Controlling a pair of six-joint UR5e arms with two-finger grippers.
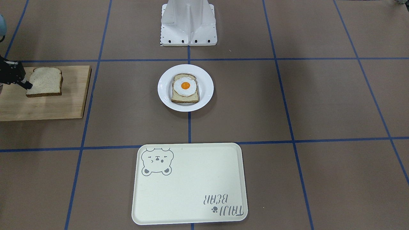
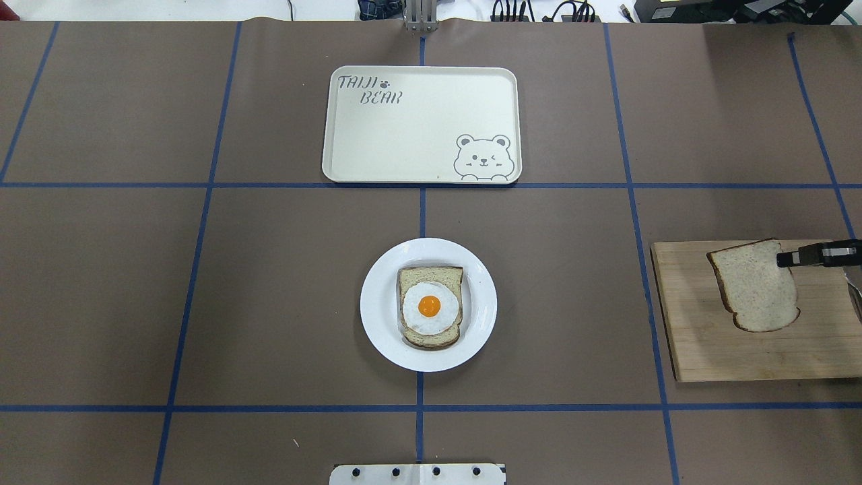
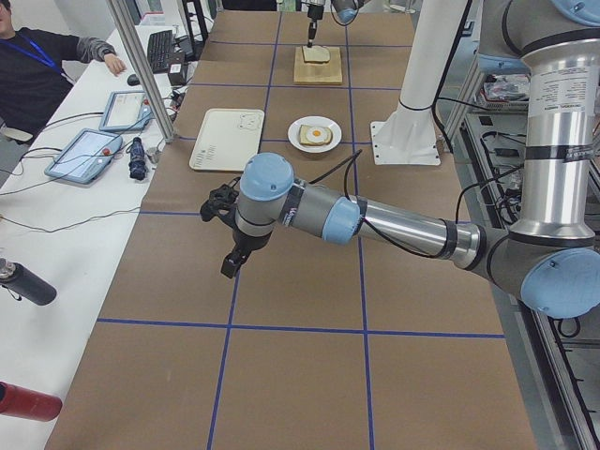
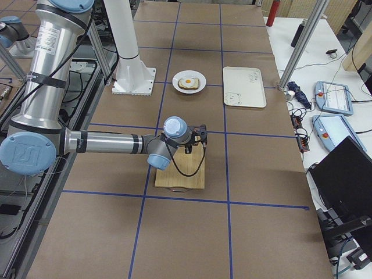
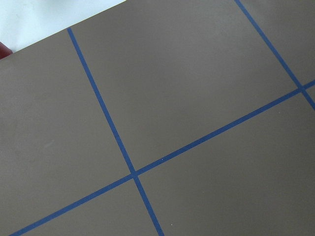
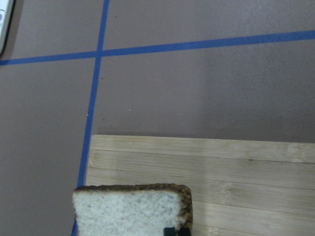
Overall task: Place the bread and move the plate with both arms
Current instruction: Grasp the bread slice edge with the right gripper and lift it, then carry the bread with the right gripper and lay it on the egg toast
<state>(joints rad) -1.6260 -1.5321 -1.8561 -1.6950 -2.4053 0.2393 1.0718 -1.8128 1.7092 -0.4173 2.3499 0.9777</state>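
Observation:
The plain bread slice (image 2: 754, 286) hangs a little above the wooden cutting board (image 2: 741, 357) at the table's right. My right gripper (image 2: 784, 259) is shut on the slice's edge. In the front view the bread (image 1: 44, 81) and the right gripper (image 1: 27, 84) are at the left. The right wrist view shows the bread (image 6: 130, 211) close below the camera. The white plate (image 2: 377, 303) sits at the table's centre with an egg-topped slice (image 2: 429, 306) on it. My left gripper (image 3: 230, 261) hovers over bare table far from the plate; I cannot tell whether it is open.
A cream bear tray (image 2: 404, 135) lies beyond the plate, on the far side from the robot base (image 1: 188, 25). The cutting board (image 1: 48, 108) lies short of the table's edge. Blue tape lines cross the brown table paper. An operator and tablets are at the side bench in the exterior left view.

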